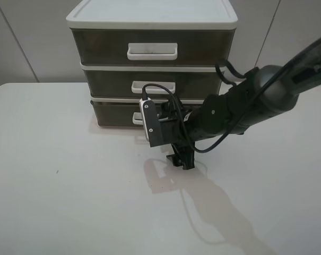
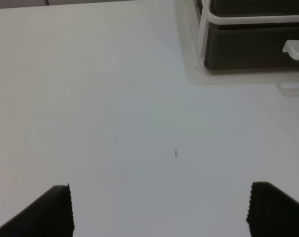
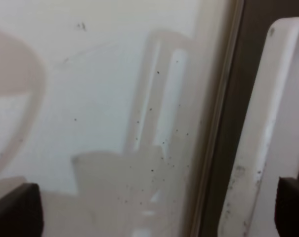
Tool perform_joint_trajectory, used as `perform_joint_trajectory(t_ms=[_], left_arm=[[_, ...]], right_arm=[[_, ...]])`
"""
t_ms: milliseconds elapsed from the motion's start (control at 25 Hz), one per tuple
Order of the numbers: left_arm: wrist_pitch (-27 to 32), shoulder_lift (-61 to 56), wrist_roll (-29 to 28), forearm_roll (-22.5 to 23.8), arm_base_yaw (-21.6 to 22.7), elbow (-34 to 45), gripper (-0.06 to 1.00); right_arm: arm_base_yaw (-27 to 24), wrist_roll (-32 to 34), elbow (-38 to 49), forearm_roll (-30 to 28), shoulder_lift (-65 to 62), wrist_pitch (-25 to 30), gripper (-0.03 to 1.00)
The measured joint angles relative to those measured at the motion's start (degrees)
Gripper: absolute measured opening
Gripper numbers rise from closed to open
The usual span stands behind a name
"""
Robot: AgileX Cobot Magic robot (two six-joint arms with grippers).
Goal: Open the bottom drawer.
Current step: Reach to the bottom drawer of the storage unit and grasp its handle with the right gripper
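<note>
Plainly, the bottom drawer (image 1: 111,113) sits lowest in the white-framed drawer unit (image 1: 149,16) at the back of the white table (image 1: 54,186), its front flush with the frame. We see the right gripper (image 3: 159,212) spread wide just before the drawer's white loop handle (image 3: 268,123) — one fingertip beside it, nothing gripped. The left gripper (image 2: 161,210) is wide too — over the table, apart from the unit.

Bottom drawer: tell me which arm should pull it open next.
Right. The right gripper sits low in front of the bottom drawer, its open fingers straddling the white handle in the wrist view. The left gripper hangs over bare table, well off from the unit.
</note>
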Motion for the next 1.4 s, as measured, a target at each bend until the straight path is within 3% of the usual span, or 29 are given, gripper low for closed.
perform_joint_trajectory(t_ms=[800,960,1240,1400], left_arm=[[0.0,0.0,0.0,0.0,0.0,0.0,0.72],[0.0,0.0,0.0,0.0,0.0,0.0,0.72],[0.0,0.0,0.0,0.0,0.0,0.0,0.72],[0.0,0.0,0.0,0.0,0.0,0.0,0.72]], right_arm=[[0.0,0.0,0.0,2.3,0.8,-1.2,0.79],[0.0,0.0,0.0,2.3,1.2,-1.5,0.62],[0.0,-0.2,-0.2,2.7,1.2,-4.0,0.22],[0.0,-0.2,-0.2,2.8,0.9,-4.8,0.11]])
